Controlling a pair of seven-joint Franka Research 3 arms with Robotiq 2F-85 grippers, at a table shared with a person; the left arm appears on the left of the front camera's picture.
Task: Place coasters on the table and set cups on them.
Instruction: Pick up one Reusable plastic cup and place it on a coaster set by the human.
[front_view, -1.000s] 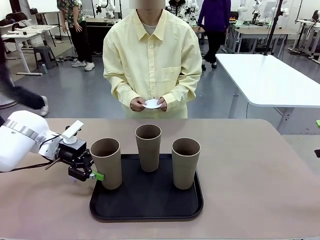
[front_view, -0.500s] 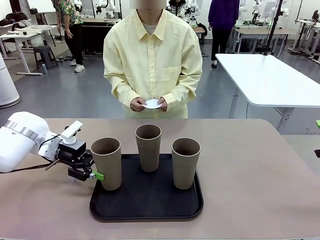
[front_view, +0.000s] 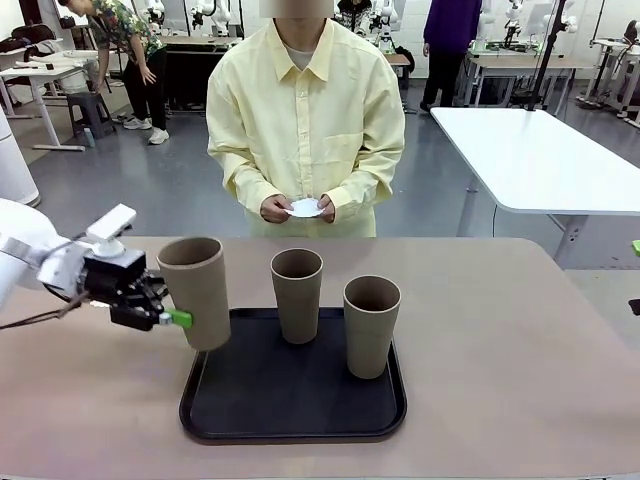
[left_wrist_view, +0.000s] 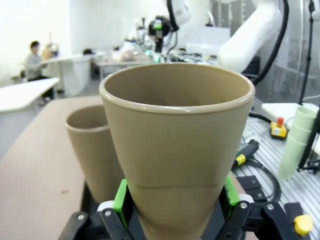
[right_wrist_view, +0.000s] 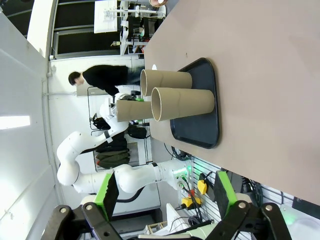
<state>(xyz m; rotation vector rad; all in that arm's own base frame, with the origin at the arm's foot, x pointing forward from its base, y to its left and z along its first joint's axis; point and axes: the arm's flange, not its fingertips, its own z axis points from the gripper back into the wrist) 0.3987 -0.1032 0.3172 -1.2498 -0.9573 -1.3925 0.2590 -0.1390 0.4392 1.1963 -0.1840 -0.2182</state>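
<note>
At the left of the front view we see the left gripper (front_view: 183, 318) clenched on the lower part of one of the cups (front_view: 194, 290). In the left wrist view its green pads press against both sides of that tumbler near the base. The cup leans, its open mouth tipped toward the left of the frame, and its base sits in the picture over the left edge of the black tray (front_view: 300, 420). In the right wrist view this cup appears clear of the tray floor.

Moving right, we find the tray lying on the table (front_view: 520, 340) in the lower middle of the frame. Two more cups stand upright on it: the middle cup (front_view: 297, 295) toward the tray's far edge and the right cup (front_view: 371, 325) nearer to us, apart from each other.

Above the middle cup, in the upper centre, a person in a pale yellow shirt stands at the far side. Their right hand (front_view: 274, 209) and left hand (front_view: 329, 208) hold the white coasters (front_view: 304, 207) at waist height; we cannot tell how many.

In the right wrist view, the right gripper (right_wrist_view: 165, 195) is released, fingers spread wide with nothing between them.
</note>
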